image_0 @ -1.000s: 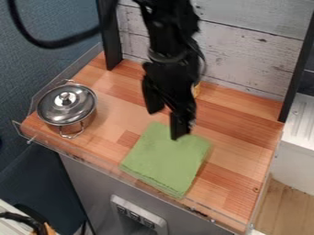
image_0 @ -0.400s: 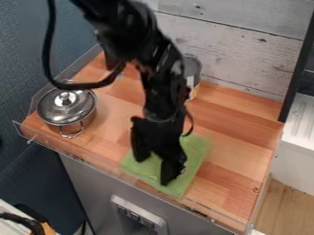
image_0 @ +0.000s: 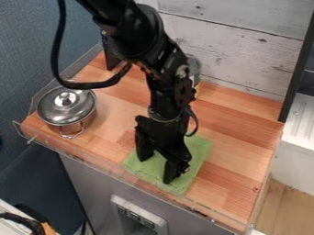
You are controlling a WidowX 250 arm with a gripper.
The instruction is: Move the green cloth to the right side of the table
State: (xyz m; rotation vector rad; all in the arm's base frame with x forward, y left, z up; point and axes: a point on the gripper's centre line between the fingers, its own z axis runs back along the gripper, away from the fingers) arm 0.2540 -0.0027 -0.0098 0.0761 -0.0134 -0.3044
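One wooden worktop (image_0: pixel 245 133), the largest element of the scene, carries the whole set-up; its R side, as viewed, is the destination. The black arm (image_0: pixel 131 20) comes in from the top edge and hangs down over the front-ctr. area. Beneath it the green cloth (image_0: pixel 197 149) lies flat near the front edge, approx. mid-width and partly hidden by the arm's end, i.e. short of the R side. Next in size, a lidded metal pot (image_0: pixel 64 112) stands at the far L, well apart from the cloth; a smaller can (image_0: pixel 194 69) stands at the rear, partly behind the arm. Smallest, the jaws are spread, pointing down w/ a strip of cloth visible between them and nothing pinched; whether the tips press on the fabric can't be told. Step in hand: prob. the grasp, w/ the transfer to follow. Next move: settle the tips onto the fabric, draw them together so that a fold gathers, check the hold, then lift slightly, carry R and release. N.B. thin, flat fabric offers little to grip, so a shallow pinch may slip off; too hard a push may rub the tips on the wood. Soft cloth will likely sag or trail en route, incl. bunching if dragged.
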